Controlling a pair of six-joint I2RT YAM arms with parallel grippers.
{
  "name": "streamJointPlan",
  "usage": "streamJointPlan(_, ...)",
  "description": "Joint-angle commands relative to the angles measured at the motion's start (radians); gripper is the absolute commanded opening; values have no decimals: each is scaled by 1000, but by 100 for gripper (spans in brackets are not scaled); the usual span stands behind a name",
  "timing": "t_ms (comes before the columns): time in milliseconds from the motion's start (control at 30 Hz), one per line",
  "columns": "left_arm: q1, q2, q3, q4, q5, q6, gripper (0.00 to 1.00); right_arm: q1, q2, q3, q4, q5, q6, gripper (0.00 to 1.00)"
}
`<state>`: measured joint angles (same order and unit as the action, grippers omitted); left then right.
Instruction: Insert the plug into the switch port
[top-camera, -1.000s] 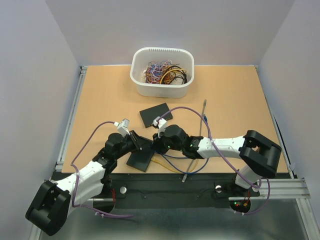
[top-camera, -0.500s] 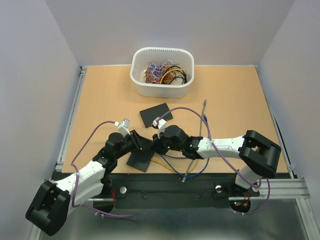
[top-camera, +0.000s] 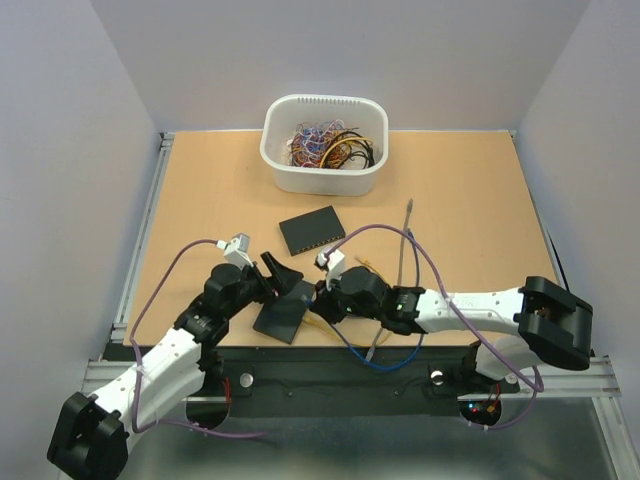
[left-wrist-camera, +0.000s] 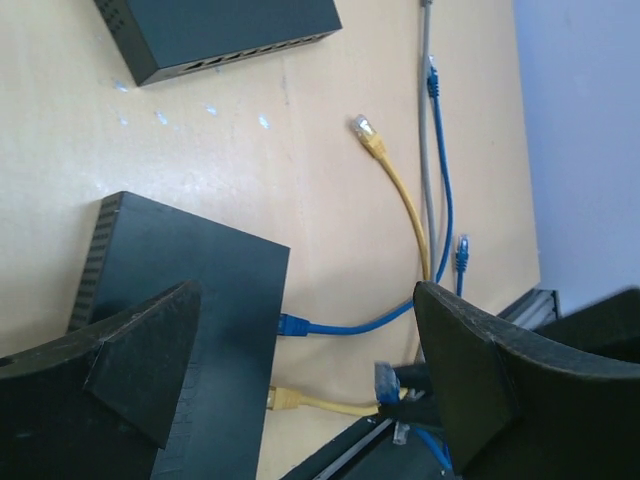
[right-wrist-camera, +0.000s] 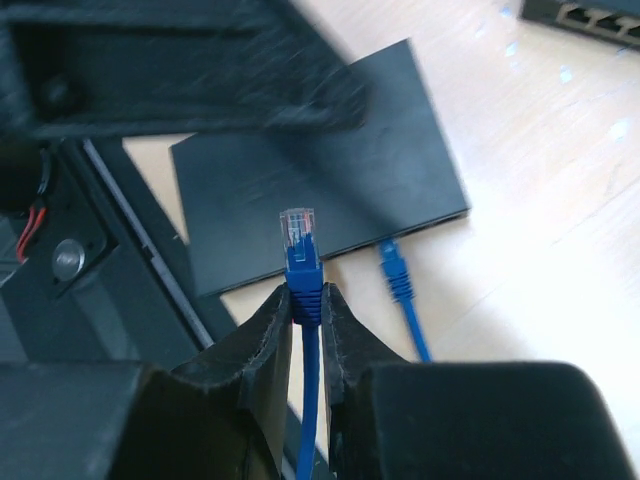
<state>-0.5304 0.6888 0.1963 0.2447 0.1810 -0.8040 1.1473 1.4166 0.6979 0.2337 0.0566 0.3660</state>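
Seen from above, the table carries a white basket of tangled wires at 12 o'clock, with a far switch just beneath it. A near switch lies at 7 o'clock from that one, by the table's near edge. The left gripper hangs over the near switch's upper corner with its fingers spread wide. The right gripper sits at 3 o'clock of that switch, and I cannot tell its state from here. A grey cable runs toward 1 o'clock. In the left wrist view, the left gripper stands wide apart with nothing between its fingers, above the near switch. A blue cable and a yellow cable are seated in the switch's edge at 3 o'clock. A loose yellow plug lies at 1 o'clock and the far switch at 11 o'clock. In the right wrist view, the right gripper is pinched tight on the blue plug. The plug's clear tip points to 12 o'clock against the near switch, outside any port, with the seated blue cable at its 3 o'clock.
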Motion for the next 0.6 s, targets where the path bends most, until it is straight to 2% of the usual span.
streamJointPlan(0, -2, -28, 46, -88, -69, 38, 99, 69, -22, -17, -33, 74, 39, 0)
streamJointPlan(200, 0, -73, 41, -162, -152, 22, 99, 187, 39, -14, -76, 158, 68, 1)
streamJointPlan(367, 0, -106, 25, -215, -254, 0, 99, 219, 97, -5, -79, 184, 91, 0)
streamJointPlan(567, 0, -84, -1, -214, -267, -37, 99, 226, 182, 34, -76, 213, 91, 1)
